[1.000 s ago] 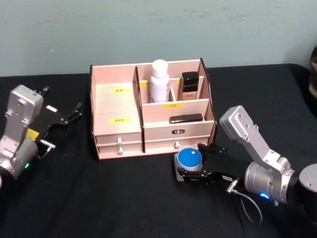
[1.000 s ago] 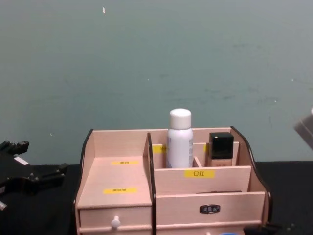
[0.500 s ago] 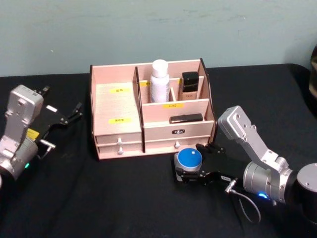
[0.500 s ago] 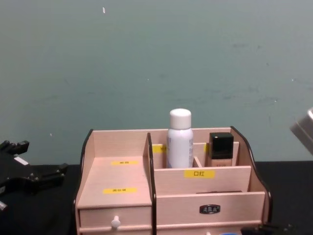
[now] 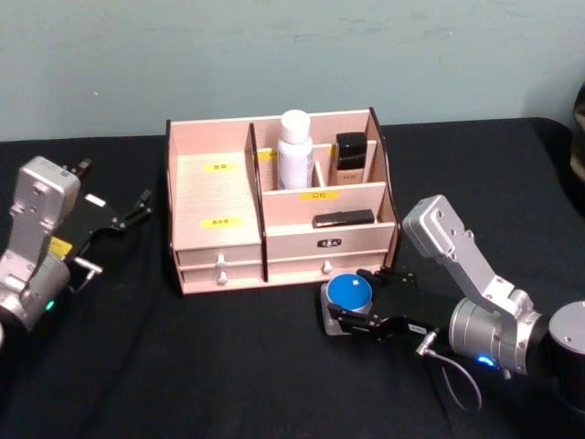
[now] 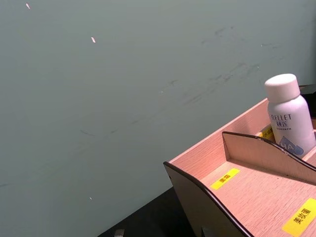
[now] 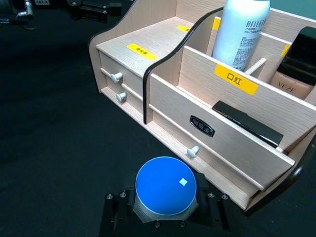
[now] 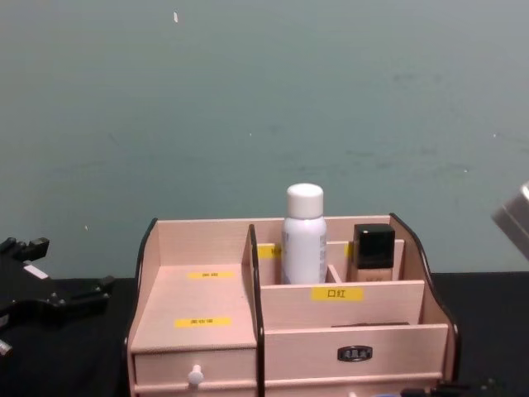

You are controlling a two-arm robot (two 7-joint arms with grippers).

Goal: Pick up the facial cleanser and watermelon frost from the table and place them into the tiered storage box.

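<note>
Nearest the robot, the right tool [image 5: 350,307] is lying low over the black-clothed surface [image 5: 228,366]. It seems to be clamping the small grey jar with a round blue lid [image 7: 165,190]. The jar is sitting just in front of the drawers of the pale wooden tiered storage box [image 5: 215,197]. A shallow hold could be letting the jar slip on lifting, or the jar could be clipping the box's front wall. The left tool [image 5: 123,215] is hanging left of the box, its fingers wide apart. Farthest back, a white plastic bottle [image 5: 294,151] is standing in a rear compartment.

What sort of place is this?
Likely a robotics lab bench: black-draped table, teal wall, right gripper at a blue-capped jar before the tiered storage box, left gripper parked beside it.
</note>
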